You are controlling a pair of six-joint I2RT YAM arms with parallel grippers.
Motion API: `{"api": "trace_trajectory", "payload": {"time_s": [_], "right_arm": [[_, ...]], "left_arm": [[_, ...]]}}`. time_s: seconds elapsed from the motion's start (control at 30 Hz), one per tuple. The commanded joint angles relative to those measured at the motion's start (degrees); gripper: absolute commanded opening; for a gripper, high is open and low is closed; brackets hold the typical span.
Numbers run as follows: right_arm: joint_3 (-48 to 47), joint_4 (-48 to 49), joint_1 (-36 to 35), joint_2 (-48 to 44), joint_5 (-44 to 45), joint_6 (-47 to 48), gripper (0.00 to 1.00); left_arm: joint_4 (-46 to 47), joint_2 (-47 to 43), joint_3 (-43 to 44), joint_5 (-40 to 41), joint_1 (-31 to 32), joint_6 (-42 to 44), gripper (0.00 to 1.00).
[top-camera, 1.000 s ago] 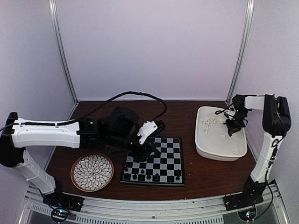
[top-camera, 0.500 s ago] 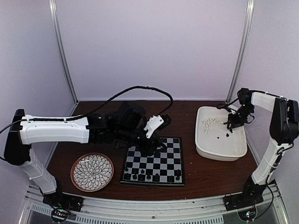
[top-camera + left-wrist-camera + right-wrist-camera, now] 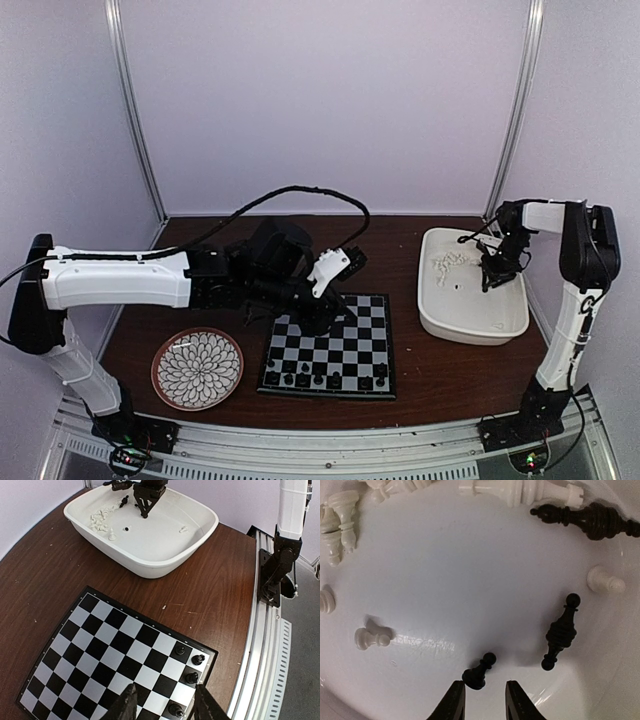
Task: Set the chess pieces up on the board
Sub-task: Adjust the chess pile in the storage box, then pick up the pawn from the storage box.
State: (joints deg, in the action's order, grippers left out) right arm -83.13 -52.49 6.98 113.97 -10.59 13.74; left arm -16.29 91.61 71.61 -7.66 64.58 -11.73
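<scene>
The board (image 3: 345, 335) lies at the table's middle, with several black chess pieces (image 3: 303, 380) along its near row. In the left wrist view black pieces (image 3: 191, 678) stand at the board's (image 3: 107, 645) corner. My left gripper (image 3: 165, 707) hovers over that corner, open and holding nothing. My right gripper (image 3: 485, 700) is down inside the white tub (image 3: 455, 318), open by a narrow gap. A black pawn (image 3: 479, 672) lies on its side just ahead of the left fingertip, not gripped. A taller black piece (image 3: 560, 632) lies to its right.
Several white pieces (image 3: 340, 517) and another black piece (image 3: 590, 520) lie scattered in the tub (image 3: 165, 555). A round flower-patterned plate (image 3: 197, 368) sits left of the board. The left arm's cable (image 3: 290, 195) arches over the back of the table.
My right gripper's jaws have widened; it lifted towards the back, then dropped into the tub again. The left arm swung right over the board a second ago and now holds still.
</scene>
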Motion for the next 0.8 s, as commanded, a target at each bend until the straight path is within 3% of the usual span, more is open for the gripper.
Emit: {"api": "trace_trajectory", "payload": {"time_s": [0.0, 0.77], "right_arm": [[-3.05, -0.07, -0.35, 2.83, 2.07, -1.32, 0.34], [-5.78, -1.13, -0.65, 7.92, 1.29, -3.81, 0.34]], "left_arm": [[2.40, -1.01, -0.80, -0.13, -0.25, -0.82, 0.40], [1.53, -0.64, -0.51, -0.24, -0.29, -0.47, 0.40]]}}
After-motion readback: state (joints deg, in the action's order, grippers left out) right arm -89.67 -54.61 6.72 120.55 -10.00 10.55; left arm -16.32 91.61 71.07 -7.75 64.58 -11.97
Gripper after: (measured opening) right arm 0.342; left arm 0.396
